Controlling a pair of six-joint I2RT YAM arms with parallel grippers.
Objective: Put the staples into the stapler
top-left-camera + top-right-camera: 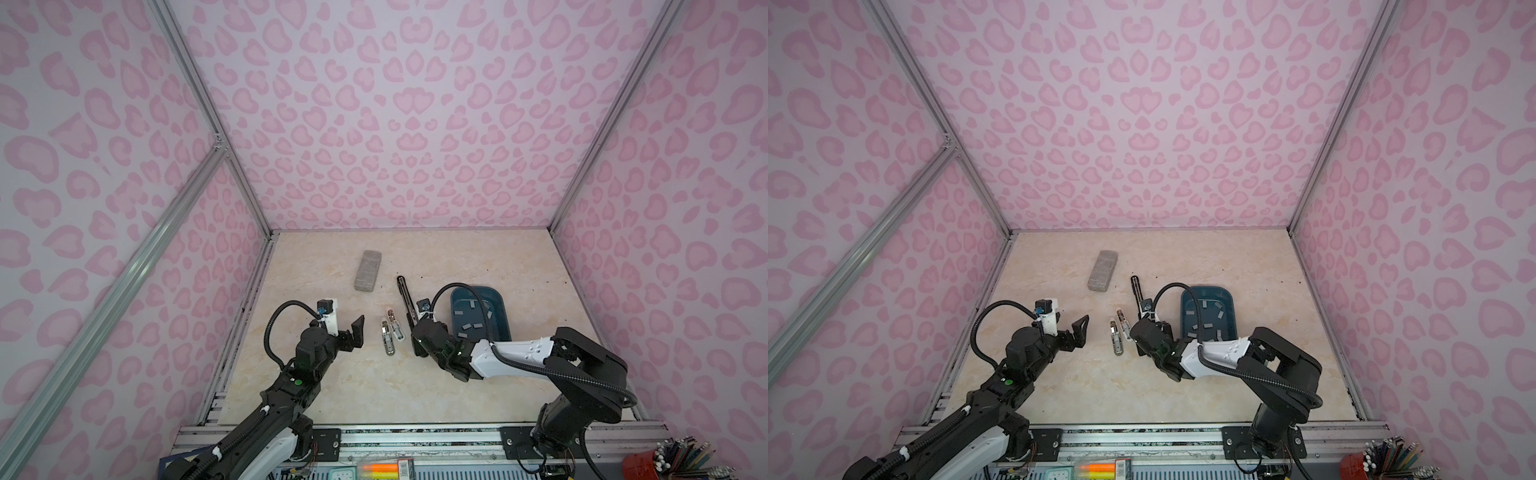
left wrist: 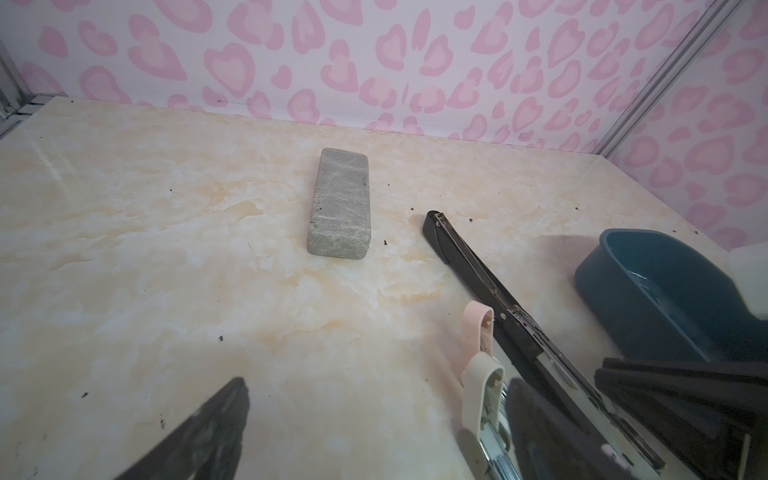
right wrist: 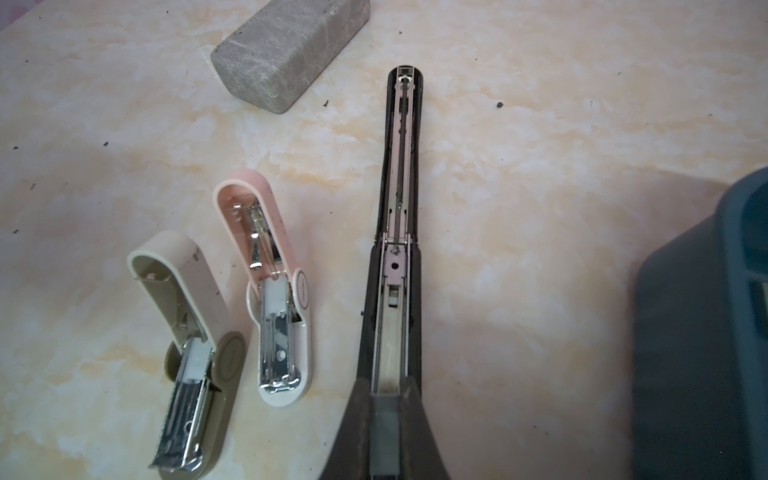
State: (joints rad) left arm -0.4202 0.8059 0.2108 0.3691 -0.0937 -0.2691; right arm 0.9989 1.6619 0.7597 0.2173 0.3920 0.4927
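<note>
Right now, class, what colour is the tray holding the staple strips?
Dark teal blue. The tray shows best in a top view, with grey staples inside.

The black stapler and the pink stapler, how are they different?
The black stapler is long and thin; the pink stapler is short and stubby. The black one's lid lies folded back flat; the pink one's tilts up. The right gripper holds the staples at the black one, not the pink. Both are open on the table.
</note>
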